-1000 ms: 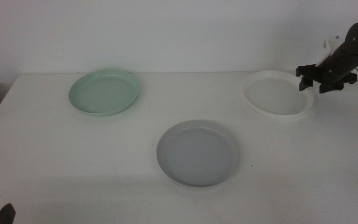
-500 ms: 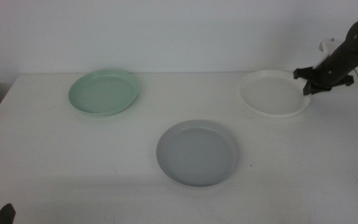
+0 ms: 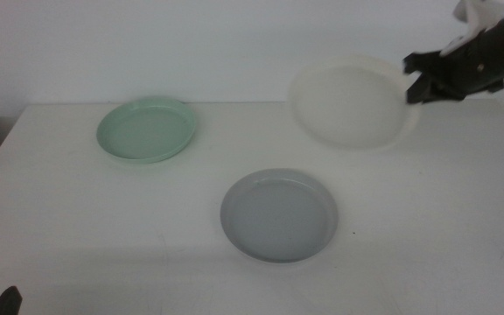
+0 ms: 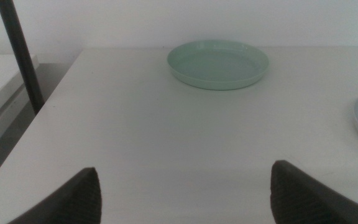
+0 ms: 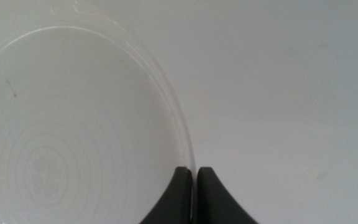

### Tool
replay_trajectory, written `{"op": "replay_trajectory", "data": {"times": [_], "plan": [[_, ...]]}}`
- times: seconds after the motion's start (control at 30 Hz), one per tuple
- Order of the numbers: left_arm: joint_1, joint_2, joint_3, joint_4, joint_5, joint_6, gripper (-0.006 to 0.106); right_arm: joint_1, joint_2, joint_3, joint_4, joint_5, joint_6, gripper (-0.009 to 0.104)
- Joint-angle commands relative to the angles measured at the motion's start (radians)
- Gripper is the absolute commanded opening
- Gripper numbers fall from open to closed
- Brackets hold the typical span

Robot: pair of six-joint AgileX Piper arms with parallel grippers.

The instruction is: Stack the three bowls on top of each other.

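Since a second ago your white bowl (image 3: 353,103) has left the far right of the table (image 3: 103,236) and now hangs in the air, tilted, carried toward the middle by the right gripper (image 3: 416,80); the other two bowls have not shifted

Nearest you, the left gripper (image 4: 185,190) waits low at the near left corner, jaws spread wide with nothing between them, out of the way of the work; next comes the grey bowl (image 3: 278,215), flat on the table near the centre, which I judge the likely base of the stack since the white bowl is heading that way; you will want to level the white bowl before lowering it; farther back on the left sits the mint green bowl (image 3: 147,129), flat and well apart from the grey one; farthest and highest, the right gripper pinches the white bowl by its rim, jaws closed to a thin slit on that edge in the right wrist view (image 5: 192,186), so the bowl hangs out to one side of the grip
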Motion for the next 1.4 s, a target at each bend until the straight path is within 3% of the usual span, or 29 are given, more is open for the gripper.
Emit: {"op": "replay_trajectory", "data": {"times": [0.0,0.4,1.03,1.17,1.37], "plan": [[-0.006,-0.013,-0.005,-0.001,-0.084,-0.011,0.104,0.049,-0.128,0.077,0.051,-0.091,-0.016,-0.001],[-0.006,-0.013,-0.005,-0.001,-0.084,-0.011,0.104,0.279,-0.113,0.241,0.047,-0.236,0.041,-0.001],[-0.006,-0.013,-0.005,-0.001,-0.084,-0.011,0.104,0.293,0.053,0.256,-0.007,-0.298,0.038,0.000],[-0.006,-0.013,-0.005,-0.001,-0.084,-0.011,0.104,0.293,0.053,0.256,-0.025,-0.298,0.038,0.007],[-0.006,-0.013,-0.005,-0.001,-0.084,-0.011,0.104,0.293,0.039,0.239,-0.018,-0.268,0.038,0.033]]}}
